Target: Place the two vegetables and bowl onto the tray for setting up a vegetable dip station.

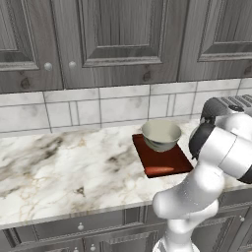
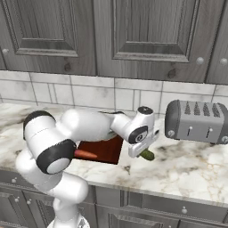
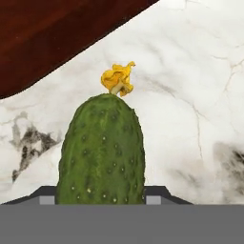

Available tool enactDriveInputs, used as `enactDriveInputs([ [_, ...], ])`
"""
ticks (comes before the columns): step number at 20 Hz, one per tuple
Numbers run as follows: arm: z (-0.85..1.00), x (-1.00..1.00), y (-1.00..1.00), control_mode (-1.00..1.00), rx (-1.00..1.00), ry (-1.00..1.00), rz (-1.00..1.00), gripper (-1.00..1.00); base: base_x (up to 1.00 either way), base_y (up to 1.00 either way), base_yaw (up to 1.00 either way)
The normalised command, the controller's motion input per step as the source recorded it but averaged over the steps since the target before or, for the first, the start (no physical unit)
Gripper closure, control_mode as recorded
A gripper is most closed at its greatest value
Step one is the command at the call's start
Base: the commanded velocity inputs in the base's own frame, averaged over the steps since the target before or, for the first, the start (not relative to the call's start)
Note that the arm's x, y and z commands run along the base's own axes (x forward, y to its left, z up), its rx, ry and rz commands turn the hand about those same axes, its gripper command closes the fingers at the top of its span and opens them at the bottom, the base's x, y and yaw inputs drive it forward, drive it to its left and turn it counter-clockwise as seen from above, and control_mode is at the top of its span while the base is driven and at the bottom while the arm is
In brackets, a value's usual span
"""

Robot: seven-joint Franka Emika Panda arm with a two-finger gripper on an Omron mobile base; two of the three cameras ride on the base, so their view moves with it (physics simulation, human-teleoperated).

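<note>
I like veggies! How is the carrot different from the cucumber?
The carrot is orange-red and smooth, while the cucumber is dark green, bumpy and has a little yellow flower at its tip. The carrot lies on the tray in front of the bowl; the cucumber is off the tray, over the marble counter, between the fingertips of the gripper. Both are small, long vegetables.
</note>
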Motion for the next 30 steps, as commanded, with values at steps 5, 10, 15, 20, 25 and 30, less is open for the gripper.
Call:
enactDriveInputs([
  [5, 0.15, -0.21, 0.33, -1.0, 0.0, -0.08, 0.19, 1.0, 0.0, 0.0, 0.0],
  [10, 0.17, -0.05, 0.37, -1.0, 0.0, -0.07, 0.11, 1.0, 0.0, 0.0, 0.0],
  [15, 0.14, -0.01, 0.39, -1.0, 0.0, 0.0, 0.11, 1.0, 0.0, 0.0, 0.0],
  [20, 0.09, -0.17, 0.31, -1.0, 0.0, 0.0, 0.11, 1.0, 0.0, 0.0, 0.0],
  [25, 0.05, -0.09, 0.36, -1.0, 0.0, 0.0, 0.11, 1.0, 0.0, 0.0, 0.0],
  [30, 0.01, 0.0, 0.33, -1.0, 0.0, 0.0, 0.08, 1.0, 0.0, 0.0, 0.0],
])
